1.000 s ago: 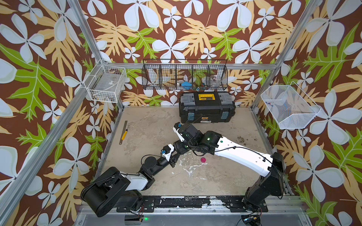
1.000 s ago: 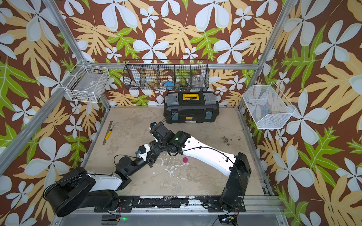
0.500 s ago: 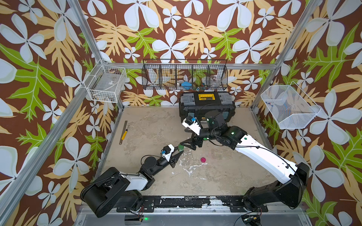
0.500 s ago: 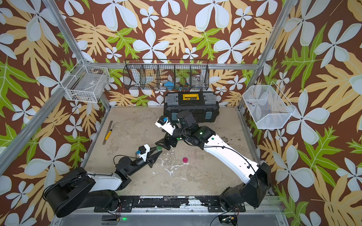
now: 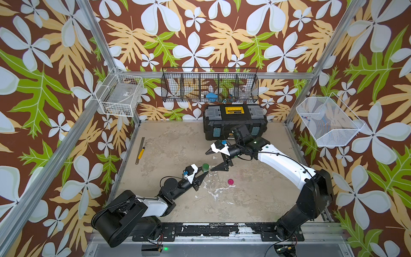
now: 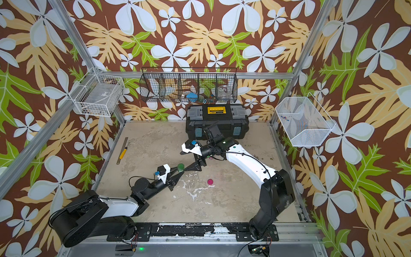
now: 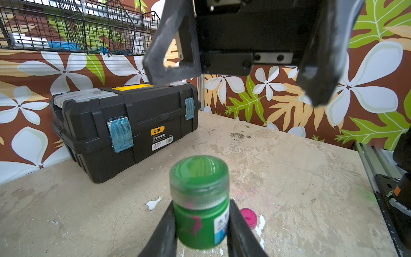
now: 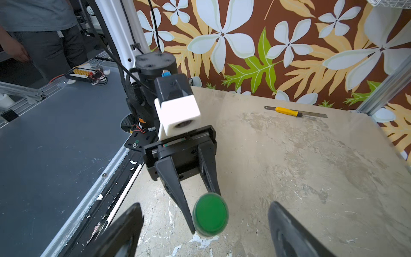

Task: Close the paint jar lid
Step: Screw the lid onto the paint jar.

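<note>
A small green paint jar [image 5: 205,167] [image 6: 181,167] with its clear lid [image 7: 199,172] sitting on the mouth is held low over the table. My left gripper [image 5: 203,171] [image 7: 201,207] is shut on the jar's body, one finger on each side. In the right wrist view the lid top [image 8: 210,213] faces the camera. My right gripper [image 5: 209,161] [image 8: 204,207] is open and empty, just beyond the jar on the toolbox side. Its fingertips stand wide apart and clear of the jar.
A loose pink lid [image 5: 230,181] [image 7: 249,217] lies on the table to the right of the jar. A black toolbox [image 5: 234,121] stands at the back, and a yellow screwdriver on a steel ruler [image 5: 140,151] lies at the left. Wire baskets [image 5: 210,88] hang on the walls.
My right gripper has opened and risen a little. The left gripper has kept its hold on the jar in the same place.
</note>
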Tool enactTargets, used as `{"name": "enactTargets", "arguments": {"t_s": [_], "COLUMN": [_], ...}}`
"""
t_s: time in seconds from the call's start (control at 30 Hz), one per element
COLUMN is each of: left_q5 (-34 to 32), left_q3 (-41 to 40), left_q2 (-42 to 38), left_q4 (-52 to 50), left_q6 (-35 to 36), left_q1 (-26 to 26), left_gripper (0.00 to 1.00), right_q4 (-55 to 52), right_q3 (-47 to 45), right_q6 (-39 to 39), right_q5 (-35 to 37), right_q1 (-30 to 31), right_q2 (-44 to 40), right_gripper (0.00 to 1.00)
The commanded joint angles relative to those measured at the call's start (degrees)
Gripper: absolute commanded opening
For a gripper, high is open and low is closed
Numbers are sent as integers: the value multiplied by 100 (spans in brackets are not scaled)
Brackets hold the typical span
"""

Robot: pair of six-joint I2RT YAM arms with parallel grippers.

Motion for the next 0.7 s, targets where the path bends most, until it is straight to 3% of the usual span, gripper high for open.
{"name": "enactTargets", "arguments": {"t_s": [0.0, 0.3, 0.67], "left_q5": [32, 31, 16], "left_q3": [40, 45, 31], "left_q2": [12, 23, -1], "left_q4": [182, 176, 171], "left_q6": [13, 21, 22], "left_q1": [-4, -4, -5], "left_gripper": [12, 12, 12], "right_q4": [-154, -337, -432], "right_q3": [73, 213, 367], "right_q6": [-340, -403, -328], "right_q5": [-233, -49, 38], "right_q1": [5, 122, 199], "right_q2": [197, 591, 875], "right_gripper": [88, 82, 67]}}
